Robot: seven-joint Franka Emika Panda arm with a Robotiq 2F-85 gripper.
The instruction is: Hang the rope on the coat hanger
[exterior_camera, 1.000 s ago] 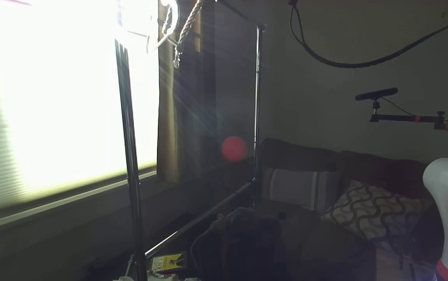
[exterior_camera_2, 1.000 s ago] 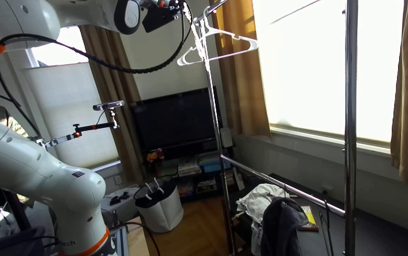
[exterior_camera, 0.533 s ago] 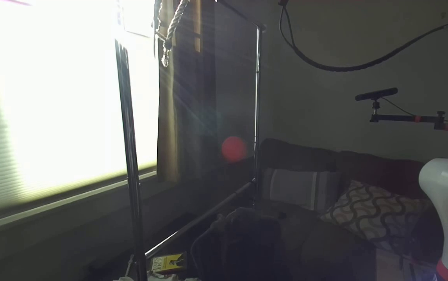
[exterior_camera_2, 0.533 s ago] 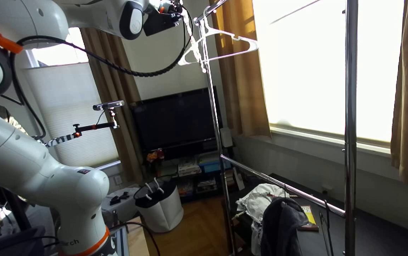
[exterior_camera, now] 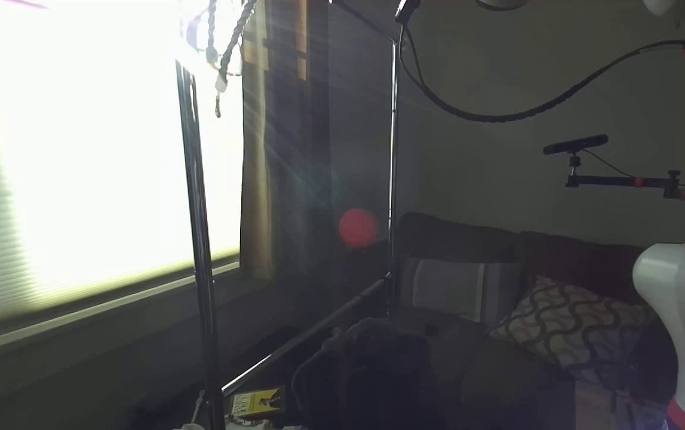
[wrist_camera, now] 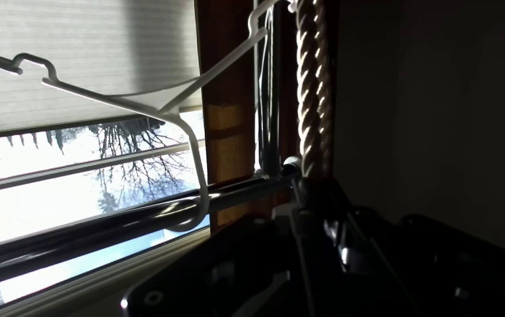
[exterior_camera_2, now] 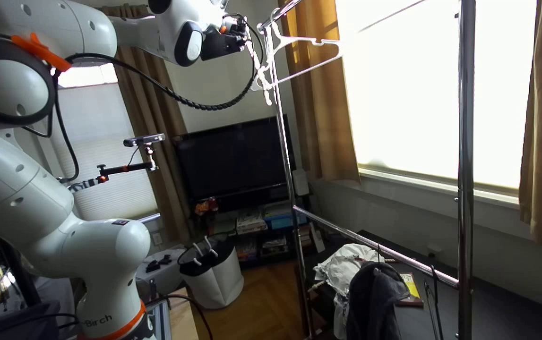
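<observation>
gripper (wrist_camera: 311, 187) clenched on rope (wrist_camera: 308, 88); 2 strands dangle by coat hanger (wrist_camera: 168, 115), contact unclear | in an exterior view, above-left of far corner of dark tabletop (exterior_camera_2: 511, 311) | advice: ease loop over arm tip; release once seated

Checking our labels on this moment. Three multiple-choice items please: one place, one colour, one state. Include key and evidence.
1. The hanger hooks over:
A) lower rail
B) top rail
C) curtain

2. The book is mainly:
A) yellow
B) green
C) blue

3. The end effector is:
A) open, holding nothing
B) shut on the hanger
C) shut on the rope

1: B, the wrist view shows the hook curling around that rail.
2: A, its yellow cover shows in both exterior views.
3: C, the wrist view shows rope running out of its closed grip.
</observation>
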